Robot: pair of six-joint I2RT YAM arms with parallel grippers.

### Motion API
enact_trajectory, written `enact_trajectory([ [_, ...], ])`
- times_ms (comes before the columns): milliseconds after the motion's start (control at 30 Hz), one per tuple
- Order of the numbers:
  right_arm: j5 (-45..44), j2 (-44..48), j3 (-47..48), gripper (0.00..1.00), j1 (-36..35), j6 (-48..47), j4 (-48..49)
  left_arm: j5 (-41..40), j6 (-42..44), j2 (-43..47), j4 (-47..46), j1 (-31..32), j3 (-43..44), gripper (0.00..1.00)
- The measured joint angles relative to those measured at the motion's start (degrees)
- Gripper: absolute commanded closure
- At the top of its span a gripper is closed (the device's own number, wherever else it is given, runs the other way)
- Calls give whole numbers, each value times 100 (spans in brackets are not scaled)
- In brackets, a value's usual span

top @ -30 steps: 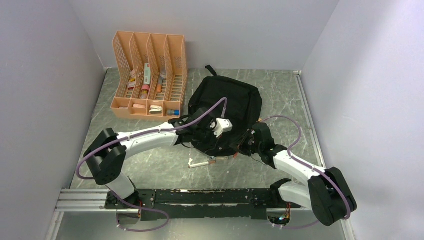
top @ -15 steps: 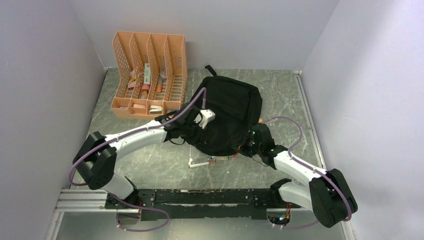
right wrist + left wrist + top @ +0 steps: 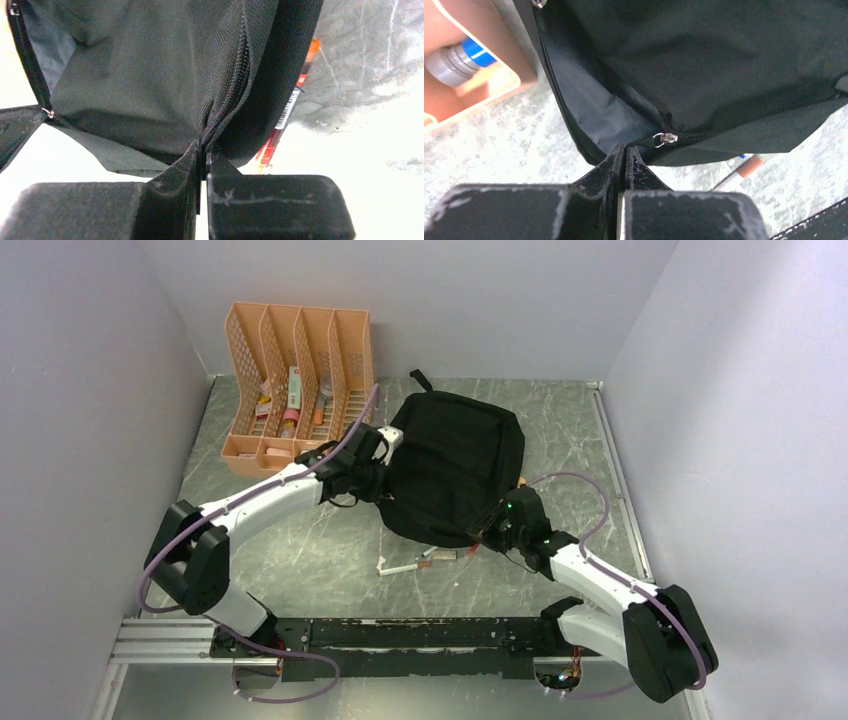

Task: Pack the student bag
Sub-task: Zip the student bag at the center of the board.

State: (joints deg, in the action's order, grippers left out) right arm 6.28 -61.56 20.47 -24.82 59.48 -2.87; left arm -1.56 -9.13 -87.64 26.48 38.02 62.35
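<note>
Marble tabletop (image 3: 300, 560), bag (image 3: 455, 465) mid-surface. Left end effector (image 3: 625, 150) & right end effector (image 3: 205, 148) both pinched tight on its zip edge. Thin grips: pull too hard & fabric slips out, or you drag bag over the pen (image 3: 280, 125) beside it.

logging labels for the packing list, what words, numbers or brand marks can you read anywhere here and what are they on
No text here can be read.
red pen: a barcode and fine print on its white label, too blurred to read.
box in the orange rack: printed face, too small to read.
backpack: no wording shows.
</note>
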Motion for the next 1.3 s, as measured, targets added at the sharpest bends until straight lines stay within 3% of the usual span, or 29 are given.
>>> enact_trajectory([
  [167,-31,111,9,98,0,-28,46,-122,-28,-201,68,-94,387,95],
  [267,-4,109,70,93,0,-192,44,-118,72,-361,107,-109,562,95],
  [333,74,116,219,84,2,-514,-55,-68,205,-402,103,-142,573,95],
  [467,168,514,505,56,13,-1292,-249,149,514,-365,31,-254,542,95],
  [600,256,1178,876,41,28,-2057,-319,490,813,-251,-31,-326,420,95],
  [800,675,1161,1484,40,-52,-2894,83,848,1025,-179,-83,-332,282,95],
  [1300,1572,-1322,1733,40,-1377,-5405,2072,1274,1106,-120,-199,-332,131,95],
])
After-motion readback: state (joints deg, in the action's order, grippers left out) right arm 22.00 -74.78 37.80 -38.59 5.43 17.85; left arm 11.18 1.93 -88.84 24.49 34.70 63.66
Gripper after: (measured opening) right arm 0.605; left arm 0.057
